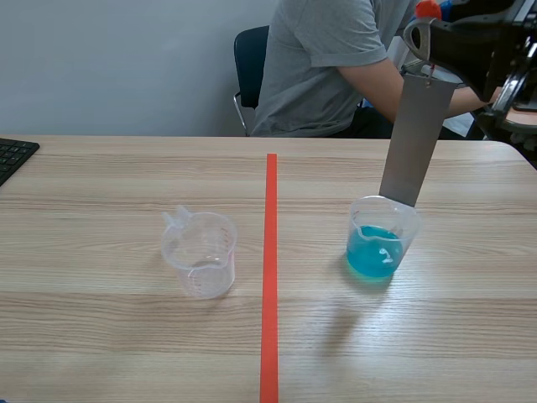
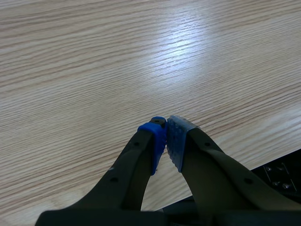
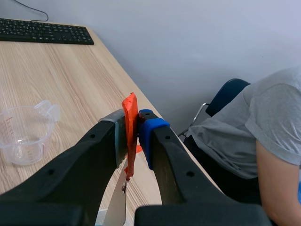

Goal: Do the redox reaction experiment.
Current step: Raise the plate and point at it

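A grey metal strip (image 1: 413, 143) hangs from an orange-red clip (image 3: 130, 113), and my right gripper (image 3: 132, 123) is shut on that clip, raised at the back right (image 1: 436, 29). The strip's lower end sits at the far rim of a clear beaker of blue liquid (image 1: 382, 239), right of the red tape line; whether it is inside the rim I cannot tell. An empty clear measuring beaker (image 1: 200, 252) stands left of the line, also seen past the right gripper (image 3: 26, 136). My left gripper (image 2: 167, 136) is shut on nothing above bare table and is out of the scene view.
A person in a grey shirt (image 1: 336, 67) sits across the table on a dark chair (image 1: 249, 59), one arm close to my right arm. A black keyboard (image 1: 13, 155) lies at the far left edge. The red tape line (image 1: 270, 277) splits the table.
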Robot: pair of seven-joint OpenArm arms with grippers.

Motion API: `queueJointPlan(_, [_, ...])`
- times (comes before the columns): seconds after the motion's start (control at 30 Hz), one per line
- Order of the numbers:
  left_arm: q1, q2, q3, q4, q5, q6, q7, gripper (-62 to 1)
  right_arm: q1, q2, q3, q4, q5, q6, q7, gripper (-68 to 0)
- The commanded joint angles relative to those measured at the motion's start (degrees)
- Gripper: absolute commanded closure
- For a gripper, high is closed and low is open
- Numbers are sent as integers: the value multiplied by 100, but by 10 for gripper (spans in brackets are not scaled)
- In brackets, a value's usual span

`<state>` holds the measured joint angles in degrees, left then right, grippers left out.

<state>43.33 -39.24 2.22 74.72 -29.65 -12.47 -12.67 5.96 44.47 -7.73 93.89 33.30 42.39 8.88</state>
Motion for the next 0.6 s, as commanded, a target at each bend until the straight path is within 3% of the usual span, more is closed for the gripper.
queueJointPlan(0.0, [46, -31, -11, 35, -13, -31, -87, -44, 72, 79, 142, 96, 118, 33, 105, -15])
queueJointPlan(0.37, [46, -72, -11, 39, 17, -33, -319, -44, 72, 76, 142, 94, 142, 33, 81, -15])
queueJointPlan(0.57, [46, -614, -9, 446, 33, -249, -476, -44, 70, 76, 142, 94, 149, 33, 35, -15])
